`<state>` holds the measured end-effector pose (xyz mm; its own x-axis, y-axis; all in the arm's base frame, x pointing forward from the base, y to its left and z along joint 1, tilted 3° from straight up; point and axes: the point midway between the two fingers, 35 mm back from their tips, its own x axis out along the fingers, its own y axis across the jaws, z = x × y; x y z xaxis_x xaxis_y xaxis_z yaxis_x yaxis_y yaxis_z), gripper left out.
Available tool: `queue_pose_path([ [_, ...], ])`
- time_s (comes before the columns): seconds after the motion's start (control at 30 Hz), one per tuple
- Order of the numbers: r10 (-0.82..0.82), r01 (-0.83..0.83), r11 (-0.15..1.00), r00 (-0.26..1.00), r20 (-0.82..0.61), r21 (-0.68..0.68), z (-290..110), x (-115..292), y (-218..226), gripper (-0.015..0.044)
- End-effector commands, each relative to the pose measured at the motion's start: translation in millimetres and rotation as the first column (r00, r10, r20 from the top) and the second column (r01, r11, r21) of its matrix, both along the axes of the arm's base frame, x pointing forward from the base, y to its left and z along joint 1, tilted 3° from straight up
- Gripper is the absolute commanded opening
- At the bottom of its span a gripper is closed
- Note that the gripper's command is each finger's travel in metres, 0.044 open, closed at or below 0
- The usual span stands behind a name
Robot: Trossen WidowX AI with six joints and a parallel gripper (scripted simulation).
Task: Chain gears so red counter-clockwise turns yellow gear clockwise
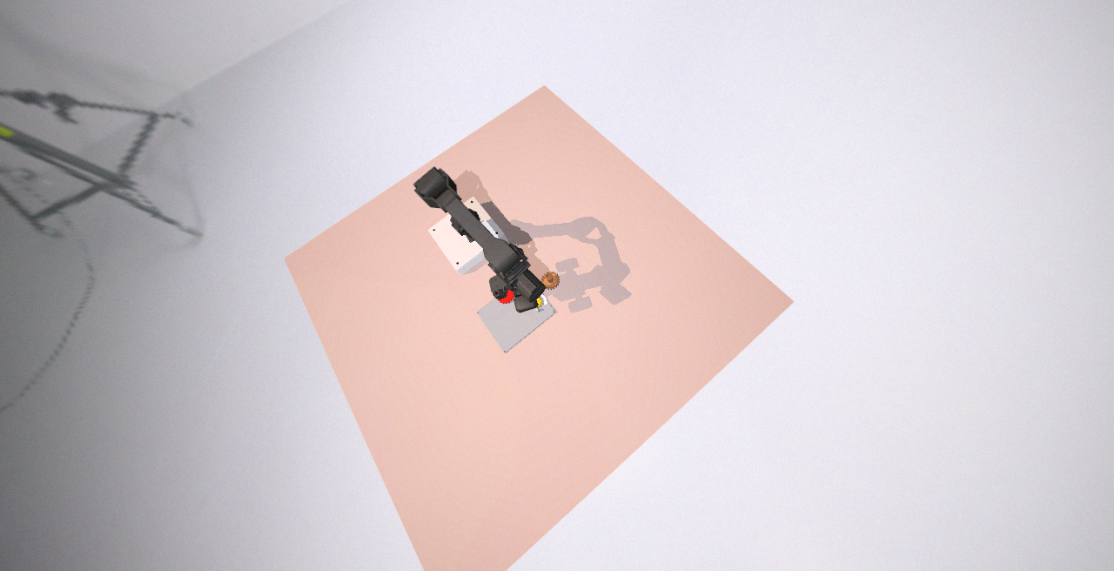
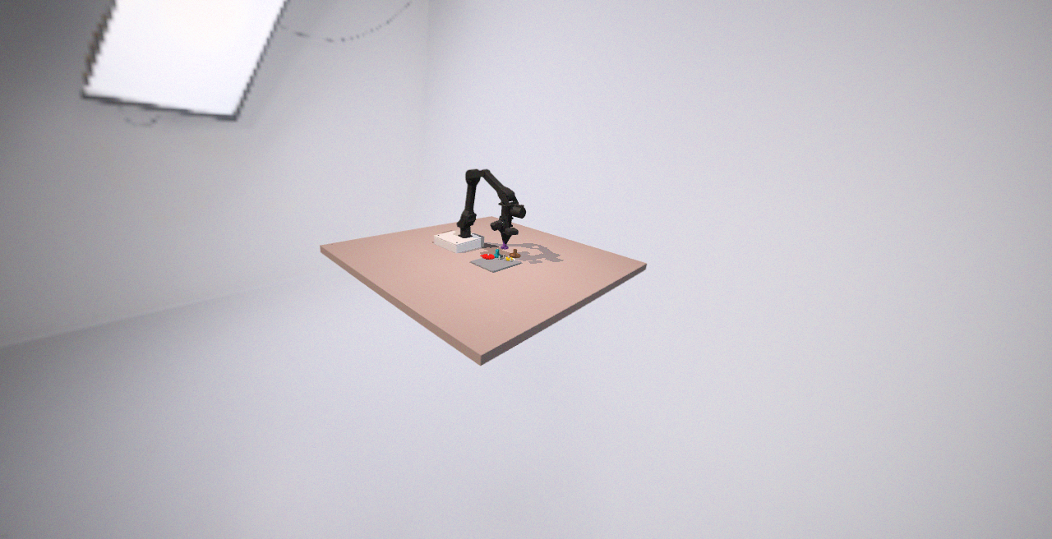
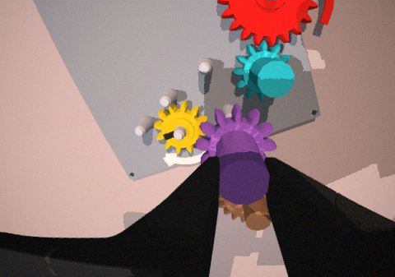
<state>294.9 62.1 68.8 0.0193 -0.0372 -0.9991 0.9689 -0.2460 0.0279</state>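
My gripper [image 3: 240, 167] [image 2: 505, 243] is shut on the round handle of the purple gear [image 3: 236, 139] [image 2: 505, 246] and holds it above the board's edge. The grey board [image 3: 103, 55] [image 1: 510, 328] [image 2: 494, 266] carries the red gear [image 3: 247, 3] [image 1: 506, 297] [image 2: 487, 256] and the yellow gear [image 3: 189, 122] [image 1: 539, 302] [image 2: 509, 259]. The teal gear [image 3: 276, 77] [image 2: 497, 252] sits on the board beside the red gear, their teeth meeting. Bare pegs show at the centre [image 3: 205, 66] and near the yellow gear [image 3: 166, 100] [image 3: 141, 127]. Another peg [image 3: 228, 110] is partly hidden behind the purple gear.
The brown gear [image 3: 257, 220] [image 1: 550, 279] [image 2: 514, 253] stands on the table off the board, partly hidden by my fingers in the wrist view. A white arrow [image 3: 183, 159] lies beside the yellow gear, and a red arrow [image 3: 328, 3] beside the red gear. The white arm base [image 2: 457, 242] is behind the board.
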Motion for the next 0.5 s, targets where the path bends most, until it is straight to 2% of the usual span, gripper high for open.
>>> queue_pose_path([
  [0.0,0.047,-0.047,0.999,0.999,-0.003,-0.003,-4,0,0,0.0000],
  [0.23,0.152,-0.152,0.988,0.988,-0.007,-0.005,-15,0,-1,0.0000],
  [0.47,0.112,-0.112,0.994,0.994,-0.005,-0.005,-25,0,-2,0.0000],
])
